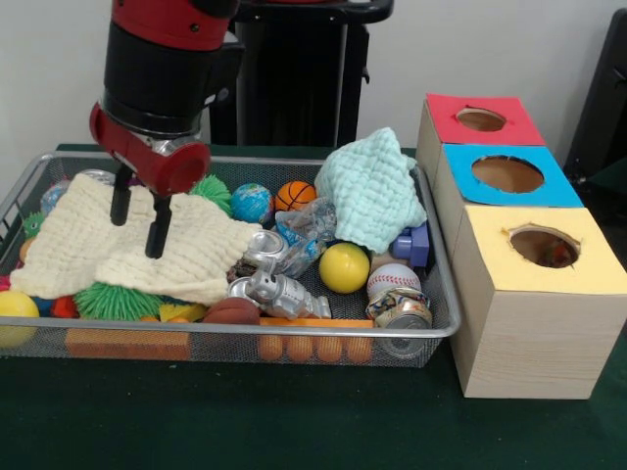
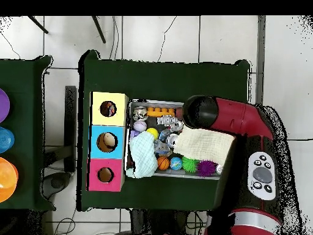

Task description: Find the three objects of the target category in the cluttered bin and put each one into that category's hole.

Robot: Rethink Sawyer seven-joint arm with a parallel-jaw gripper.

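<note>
The gripper [image 1: 138, 221] hangs over the 9 o'clock part of the wire bin [image 1: 443, 294] in the front view, its two black fingers [image 1: 157, 227] fully open with nothing between them, their tips seen against the cream cloth [image 1: 127, 250]; whether they touch it I cannot tell. That cream cloth lies spread across the left half of the bin, covering part of a green spiky ball [image 1: 116, 300] at its 6 o'clock edge. A pale green cloth [image 1: 370, 188] sits heaped at the bin's 1 o'clock corner. Between the two cloths lie a globe ball [image 1: 252, 203], a small basketball [image 1: 295, 195], a crumpled clear wrapper [image 1: 309, 223] and a crushed silver can [image 1: 277, 291]. A yellow ball [image 1: 344, 267] rests near the bin's middle, with a baseball [image 1: 393, 280] just beside it at 3 o'clock and a dented tin [image 1: 401, 310] in front of that. A blue plastic block [image 1: 415, 244] lies under the green cloth's lower edge. Along the 6 o'clock wall runs a row of small orange balls [image 1: 313, 349]. At 3 o'clock of the bin, on the dark green desk [image 1: 245, 421], stand three wooden boxes in a line, each with a round hole on top: the yellow box [image 1: 539, 294] nearest, the blue box [image 1: 509, 174] behind it, the red box [image 1: 480, 119] farthest. In the overhead view the red arm [image 2: 235, 119] reaches over the bin's right half.
</note>
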